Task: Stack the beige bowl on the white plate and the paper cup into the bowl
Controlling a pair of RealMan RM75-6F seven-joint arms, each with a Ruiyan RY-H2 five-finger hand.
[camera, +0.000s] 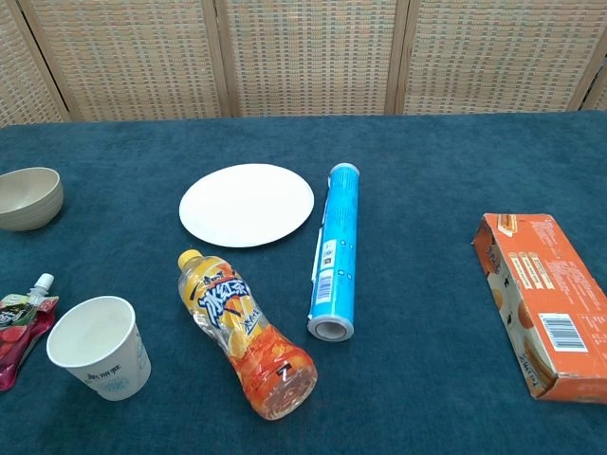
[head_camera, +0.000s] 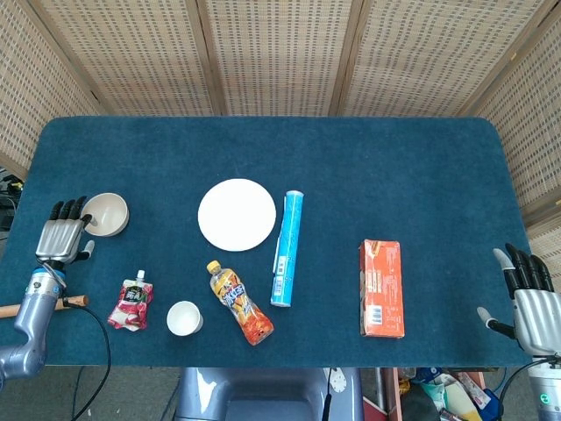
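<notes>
Left robot hand (head_camera: 64, 239) open beside beige bowl (head_camera: 107, 213); right robot hand (head_camera: 529, 303) open, empty.

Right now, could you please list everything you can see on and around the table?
bowl: one, beige, left edge
plate: one, white, left of centre
paper cup: one, white, front left, upright
pouch: one, red and white, left of the cup
bottle: one, orange, lying right of the cup
tube: one, blue, lying right of the plate
box: one, orange, right half
left hand: beside the bowl, holding nothing
right hand: off the right edge, holding nothing
</notes>
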